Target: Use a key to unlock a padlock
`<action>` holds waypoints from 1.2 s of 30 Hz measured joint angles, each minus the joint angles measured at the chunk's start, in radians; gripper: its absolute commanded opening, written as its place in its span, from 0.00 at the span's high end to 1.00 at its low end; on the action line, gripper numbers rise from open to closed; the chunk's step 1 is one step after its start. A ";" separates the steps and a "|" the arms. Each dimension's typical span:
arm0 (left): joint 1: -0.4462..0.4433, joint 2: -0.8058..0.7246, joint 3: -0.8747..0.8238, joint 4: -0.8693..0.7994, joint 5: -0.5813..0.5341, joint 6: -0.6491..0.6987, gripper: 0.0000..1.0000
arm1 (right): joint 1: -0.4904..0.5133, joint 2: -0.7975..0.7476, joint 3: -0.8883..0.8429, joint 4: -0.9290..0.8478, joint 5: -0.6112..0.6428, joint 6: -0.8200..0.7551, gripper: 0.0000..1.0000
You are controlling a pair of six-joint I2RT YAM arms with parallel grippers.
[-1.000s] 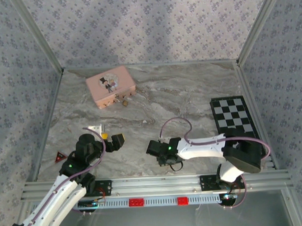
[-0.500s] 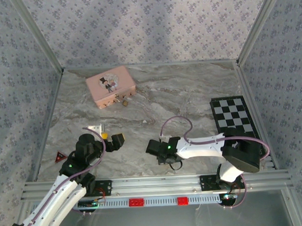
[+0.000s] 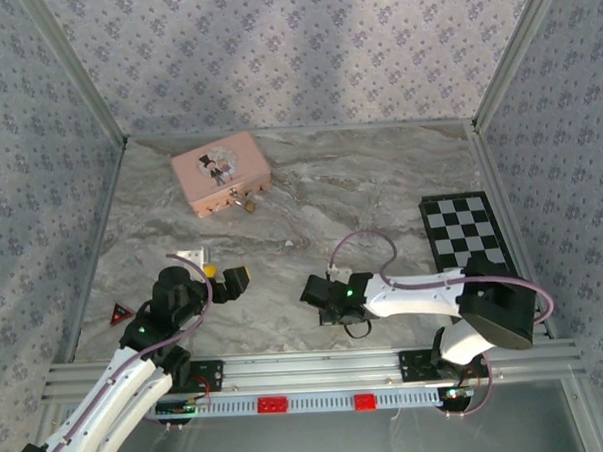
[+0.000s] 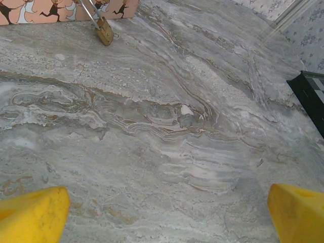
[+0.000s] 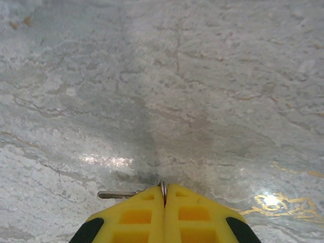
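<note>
The padlock (image 3: 246,201) is seen from the top view as a tiny brass speck toward the far left corner of the bench (image 3: 380,183), lying just beside the near side of a pink box (image 3: 221,172). More is given by the left wrist view: the padlock's (image 4: 105,32) brass body rests on the marbled surface, and its thin silver shackle slants up to the pictured side of the box (image 4: 66,9).

The key (image 5: 117,194) can be made out only from the right wrist camera. A slim silver shaft lies on the bench and juts out to the left of the yellow fingertips, with a sliver of metal pinched in the seam between them. The right gripper (image 5: 163,195) is thus clenched on the key. From above, the same gripper (image 3: 318,293) is seen low over the bench near the middle of the near edge, well apart from the padlock – the key itself is too small to be told there.

The left gripper (image 3: 222,280) is held toward the near left corner. Its jaws are spread wide with nothing between them – in the left wrist view its fingertips (image 4: 30,215) appear at the two bottom corners, with bare bench between.

A chequered board (image 3: 465,229) lies by the right edge, and a small red triangle (image 3: 118,315) by the left edge.
</note>
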 measured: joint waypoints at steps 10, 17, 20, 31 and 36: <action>-0.004 0.062 0.000 0.078 0.042 -0.047 0.01 | -0.130 -0.223 -0.110 0.163 -0.013 0.062 1.00; -0.054 0.158 -0.002 0.237 0.087 -0.145 0.05 | -0.222 -0.270 -0.119 0.342 -0.060 0.076 1.00; -0.100 0.237 0.003 0.302 0.090 -0.173 0.08 | -0.251 -0.256 -0.115 0.413 -0.098 0.068 1.00; -0.255 0.510 0.172 0.431 0.074 -0.176 0.17 | -0.265 -0.129 -0.055 0.629 -0.220 0.051 1.00; -0.282 0.596 0.201 0.475 0.066 -0.174 0.23 | -0.257 -0.107 -0.055 0.680 -0.252 0.050 1.00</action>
